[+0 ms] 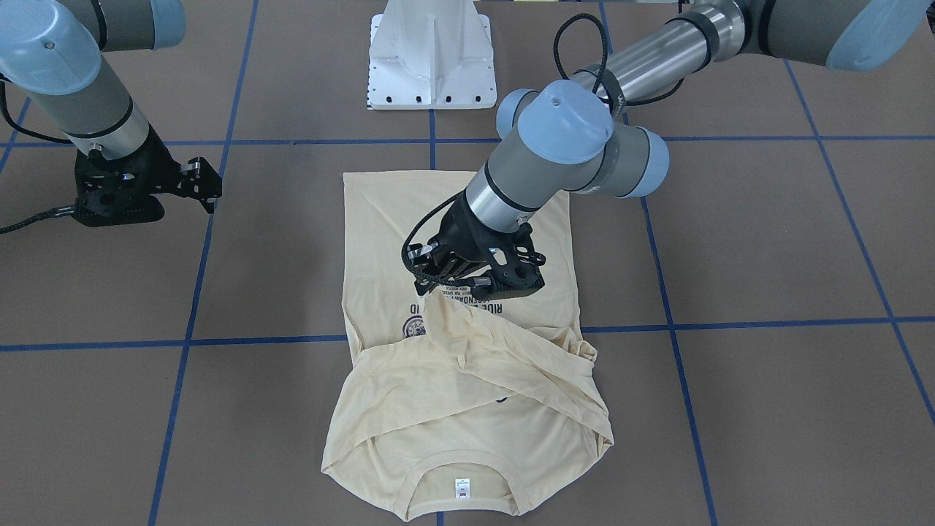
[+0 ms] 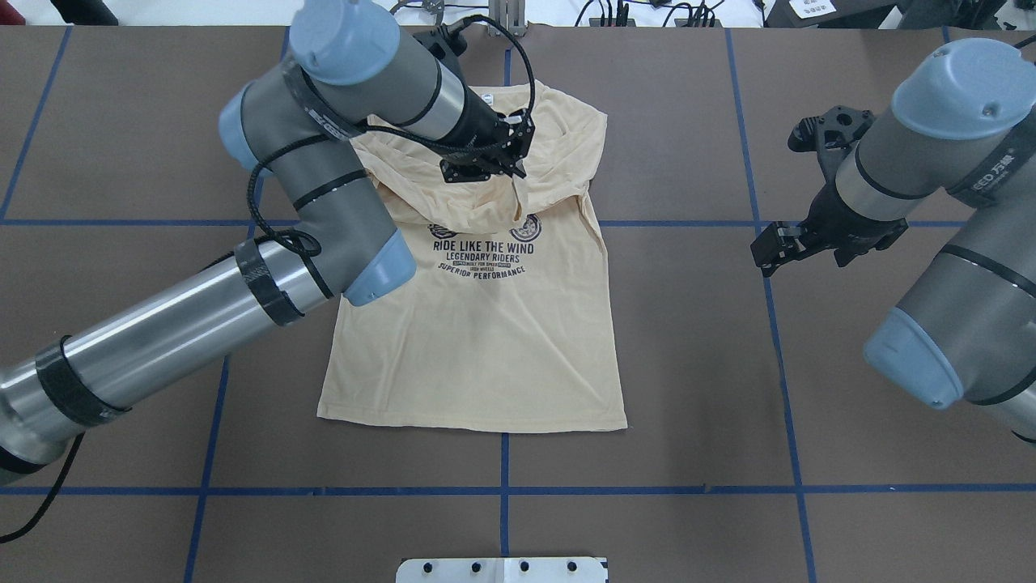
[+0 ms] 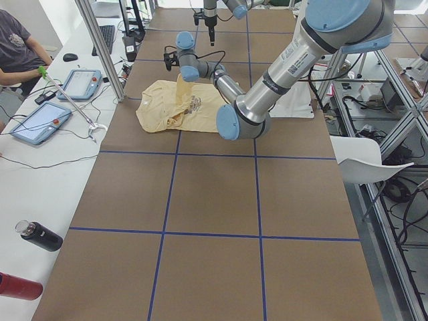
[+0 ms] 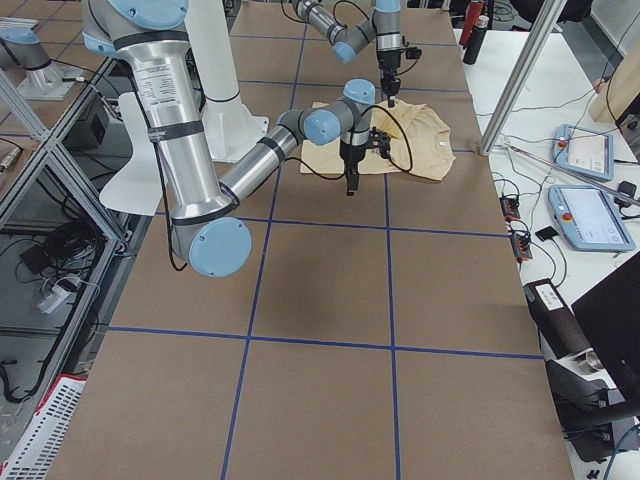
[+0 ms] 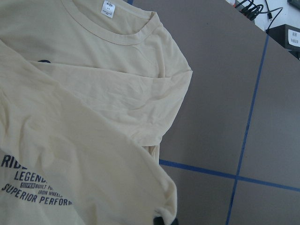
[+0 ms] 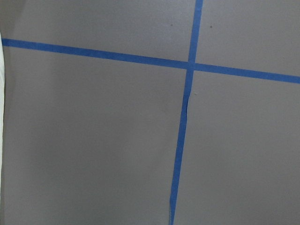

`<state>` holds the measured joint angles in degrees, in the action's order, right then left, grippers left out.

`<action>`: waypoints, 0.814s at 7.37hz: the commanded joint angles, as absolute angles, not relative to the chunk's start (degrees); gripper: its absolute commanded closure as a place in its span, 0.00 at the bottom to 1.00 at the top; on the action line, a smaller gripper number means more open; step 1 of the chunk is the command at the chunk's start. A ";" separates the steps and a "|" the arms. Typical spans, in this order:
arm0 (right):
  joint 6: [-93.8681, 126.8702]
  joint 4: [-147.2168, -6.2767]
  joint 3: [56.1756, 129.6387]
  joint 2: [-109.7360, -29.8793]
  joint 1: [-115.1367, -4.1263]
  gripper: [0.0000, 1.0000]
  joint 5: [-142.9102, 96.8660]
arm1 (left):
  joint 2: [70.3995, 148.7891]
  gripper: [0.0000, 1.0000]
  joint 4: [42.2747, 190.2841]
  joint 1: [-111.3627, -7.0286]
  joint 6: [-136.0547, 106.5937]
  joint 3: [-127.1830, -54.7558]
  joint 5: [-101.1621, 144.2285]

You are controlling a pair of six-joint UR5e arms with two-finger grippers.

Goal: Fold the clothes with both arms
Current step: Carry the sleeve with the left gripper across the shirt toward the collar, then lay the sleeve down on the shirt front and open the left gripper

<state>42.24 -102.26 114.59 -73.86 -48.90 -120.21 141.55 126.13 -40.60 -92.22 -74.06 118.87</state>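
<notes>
A sleeve of the shirt [image 2: 486, 348] is pinched by the left gripper [image 1: 436, 283]. The right gripper [image 1: 207, 184], parted and empty, is held over the blue-taped table [image 1: 767, 241], well apart from the shirt's edge.

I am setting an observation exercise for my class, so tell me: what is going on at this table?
The left gripper pinches a fold of the cream shirt and holds it lifted over the bunched collar end. The lower half lies flat, print up. The right gripper hangs off to the side over the table, holding nothing.
</notes>
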 commanded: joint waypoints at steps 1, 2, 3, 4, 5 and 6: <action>42.19 -101.78 113.73 -73.30 -48.87 0.00 -120.23 | 141.50 1.00 127.18 -36.14 -92.20 -73.13 115.32; 42.19 -101.52 113.56 -73.30 -48.87 0.00 -120.23 | 141.76 1.00 127.26 -35.25 -92.20 -73.21 115.31; 42.19 -101.51 113.55 -73.21 -48.87 0.00 -120.23 | 141.85 1.00 127.61 -34.37 -92.20 -73.21 115.31; 42.19 -101.51 113.47 -73.21 -48.87 0.00 -120.23 | 141.86 0.97 128.66 -34.02 -92.20 -73.21 115.23; 42.19 -101.51 113.38 -73.21 -48.87 0.00 -120.23 | 141.86 0.85 128.76 -34.01 -92.28 -73.13 115.14; 42.19 -101.51 113.29 -72.95 -48.87 0.00 -120.50 | 141.77 0.76 129.19 -33.93 -92.29 -72.95 115.05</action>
<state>42.19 -101.52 113.41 -73.14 -48.87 -120.29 141.83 128.68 -34.10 -92.25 -73.11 115.17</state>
